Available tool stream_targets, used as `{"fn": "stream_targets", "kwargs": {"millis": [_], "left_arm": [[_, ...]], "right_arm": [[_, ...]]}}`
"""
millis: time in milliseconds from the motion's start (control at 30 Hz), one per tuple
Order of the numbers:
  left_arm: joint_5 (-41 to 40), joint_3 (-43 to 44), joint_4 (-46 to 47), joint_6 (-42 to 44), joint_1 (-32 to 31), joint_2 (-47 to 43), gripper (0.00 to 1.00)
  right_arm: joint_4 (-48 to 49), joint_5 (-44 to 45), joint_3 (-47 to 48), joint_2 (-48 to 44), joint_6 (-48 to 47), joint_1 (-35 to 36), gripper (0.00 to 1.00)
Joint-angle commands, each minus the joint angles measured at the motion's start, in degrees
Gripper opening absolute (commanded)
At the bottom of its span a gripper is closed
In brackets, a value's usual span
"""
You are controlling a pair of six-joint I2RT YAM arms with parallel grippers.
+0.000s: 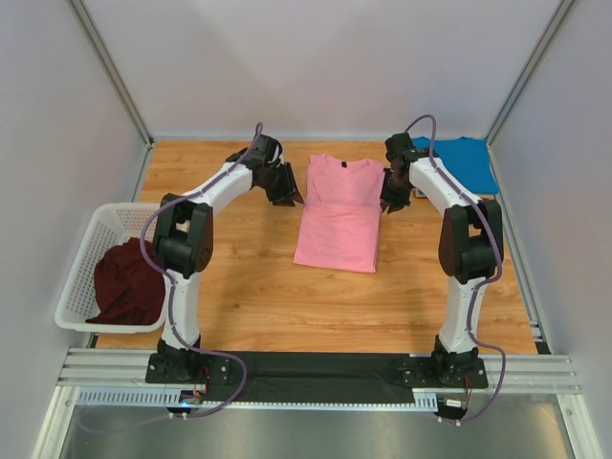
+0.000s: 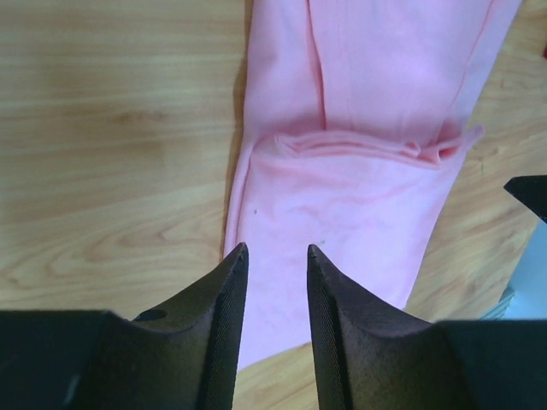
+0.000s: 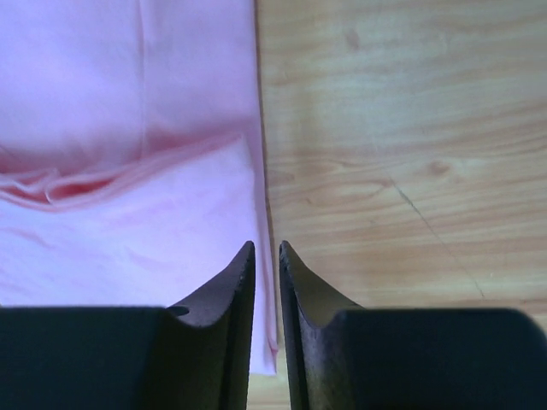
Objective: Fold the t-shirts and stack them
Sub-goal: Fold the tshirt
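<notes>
Pink shirt [image 1: 337,215] lies flat mid-frame on the desk [image 1: 249,287], sleeves tucked in. Left fingers [image 2: 224,325] are parted and empty at the middle of its left edge. Right fingers [image 3: 231,325] are a crack apart over the upper-right edge. Both probably sit there for the next fold. Blue shirt [image 1: 464,161] upper right, maroon shirt [image 1: 129,282] in basket [image 1: 78,273].

2 white arms [image 1: 215,188] [image 1: 442,189], black joints [image 1: 182,239], purple cables [image 1: 144,239], black hands [image 2: 276,250] [image 3: 266,246].

Flat shirt [image 1: 337,215] lies between my left fingers [image 2: 224,316] and right fingers [image 3: 231,316]; second shirt [image 1: 469,158] beyond the right ones; third shirt [image 1: 129,282] in basket [image 1: 91,239], far left.
</notes>
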Motion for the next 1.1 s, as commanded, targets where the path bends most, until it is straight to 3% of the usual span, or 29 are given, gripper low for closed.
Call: {"fn": "stream_targets", "kwargs": {"millis": [0,167,467,800,1067], "left_arm": [[1.4,-4.7,4.7,2.7,-1.0,-6.7,0.4],[4.7,-4.6,6.1,3.3,-1.7,-4.1,0.3],[8.6,1.8,6.8,3.1,-1.8,3.8,0.29],[1.9,4.8,3.1,2.4,-1.4,9.3,0.31],[-3.7,3.4,-2.6,3.6,-0.9,2.8,0.34]], "right_arm": [[2.4,-1.6,-4.5,-6.7,0.3,0.4,0.18],[5.7,-6.2,-7.5,-6.5,0.6,0.6,0.16],[9.0,-8.0,-5.7,-0.9,0.9,0.6,0.18],[9.6,-3.9,-5.0,3.5,0.2,-0.3,0.18],[4.7,-2.5,-4.1,-2.7,0.7,-0.3,0.19]]}}
